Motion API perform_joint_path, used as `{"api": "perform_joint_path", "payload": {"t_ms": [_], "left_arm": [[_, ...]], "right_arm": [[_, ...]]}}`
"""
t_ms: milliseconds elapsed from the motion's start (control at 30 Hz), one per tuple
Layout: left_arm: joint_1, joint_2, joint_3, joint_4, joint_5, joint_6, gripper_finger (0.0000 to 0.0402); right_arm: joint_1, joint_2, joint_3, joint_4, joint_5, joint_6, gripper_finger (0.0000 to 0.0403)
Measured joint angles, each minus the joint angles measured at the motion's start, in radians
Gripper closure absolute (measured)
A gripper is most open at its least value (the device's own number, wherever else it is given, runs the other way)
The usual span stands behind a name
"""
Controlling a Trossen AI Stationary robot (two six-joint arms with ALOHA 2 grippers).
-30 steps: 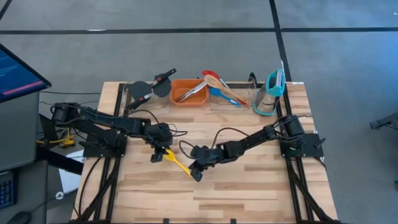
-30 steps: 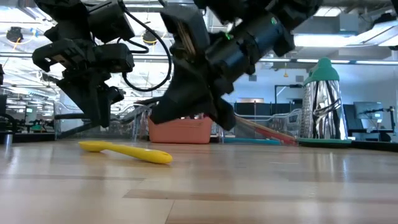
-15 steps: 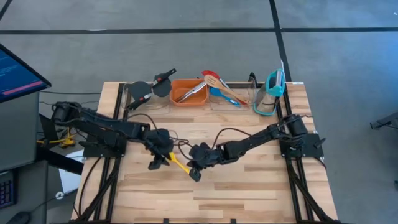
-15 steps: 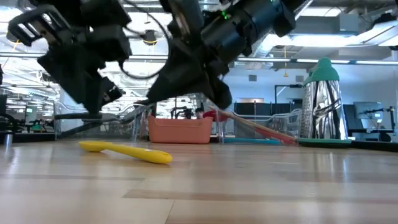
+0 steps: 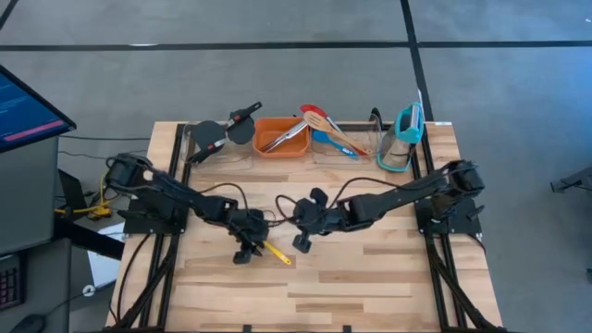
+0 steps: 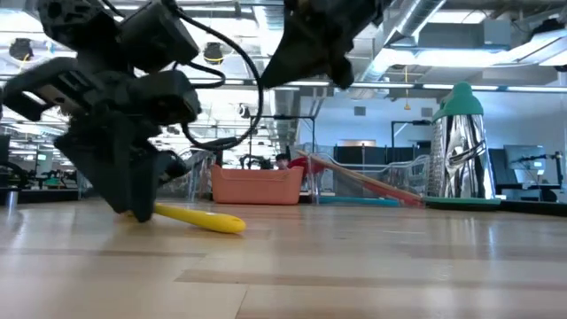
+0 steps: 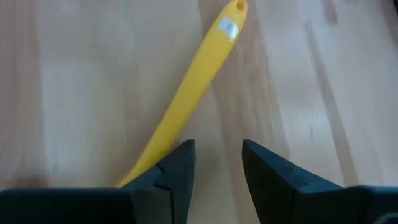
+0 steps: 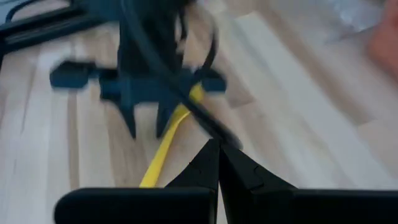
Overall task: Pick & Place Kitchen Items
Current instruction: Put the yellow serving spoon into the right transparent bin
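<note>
A yellow spoon [image 5: 276,253] lies flat on the wooden table near its middle, also seen in the low view [image 6: 199,217]. My left gripper [image 7: 216,165] is open and low over the spoon's left end; the handle [image 7: 193,87] runs out past one finger [image 7: 177,165], not between the two. That end of the spoon is hidden behind the gripper [image 6: 133,208]. My right gripper [image 8: 217,165] is shut, empty and raised above the table, just right of the spoon [image 5: 301,242]. My left gripper comes slanting down from the table's left, and one finger [image 7: 177,165] stands over the spoon's handle where the handle passes beneath it. Whether that finger touches the spoon I cannot tell. The spoon lies flat on the table.
Along the far edge stand an orange bin [image 5: 282,137] with metal tongs, clear bins [image 5: 356,139] holding red, blue and wooden utensils, a teal grater [image 5: 402,139] and black utensils [image 5: 222,134]. Bare wood stretches toward the near edge.
My left gripper has swung toward the table's right and near edge and sunk down onto the spoon's left end. My right gripper has risen clear of the table and rolled, staying shut. The spoon has kept its place.
</note>
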Motion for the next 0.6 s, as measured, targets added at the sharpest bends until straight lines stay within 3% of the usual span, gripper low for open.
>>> {"api": "perform_joint_path", "payload": {"t_ms": [333,600], "left_arm": [[0.079,0.047,-0.003,0.152,-0.029,0.044,0.0274],[0.179,0.047,-0.005,0.240,-0.099,0.115,0.0319]], "right_arm": [[0.023,-0.065,0.001,-0.088,0.146,-0.007,0.0403],[0.053,-0.065,0.001,-0.112,0.176,-0.007,0.0403]]}}
